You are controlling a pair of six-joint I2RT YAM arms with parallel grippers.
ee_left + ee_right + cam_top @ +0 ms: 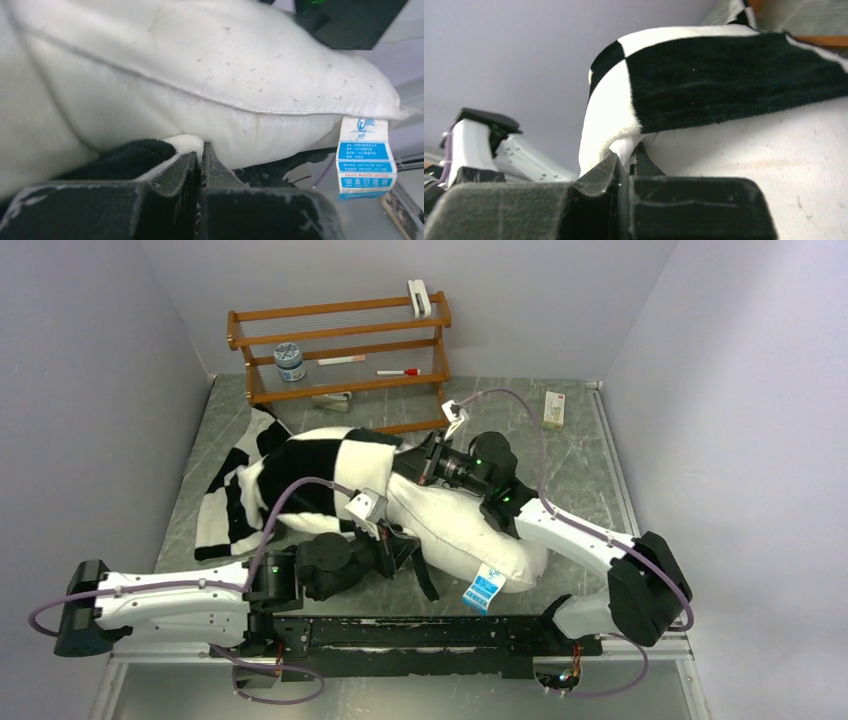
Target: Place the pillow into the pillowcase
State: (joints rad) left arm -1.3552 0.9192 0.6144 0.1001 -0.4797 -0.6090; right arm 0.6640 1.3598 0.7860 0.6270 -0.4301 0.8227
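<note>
Near the table's (590, 470) front edge, the left gripper (200, 152) is clamped on the pillowcase (300, 465) hem under the pillow (455, 525). The pillow's long axis runs from near-right into the sack at far-left. Beyond, the right gripper (626, 150) pinches the upper hem.

Two grippers: the left gripper (201, 150) and the right gripper (630, 150). Between them lie one pillow (460, 525) and one pillowcase (300, 475). One tag (365, 157) hangs from the pillow, to the right of the left gripper. Beyond the right gripper stands one rack (340, 350). It carries one jar (290, 362), two markers, a pale marker (342, 360) and a red marker (398, 372), and one clip (420, 297) on its top rail. One metal piece (332, 400) lies under it. One box (553, 409) lies to the right of the right gripper.
</note>
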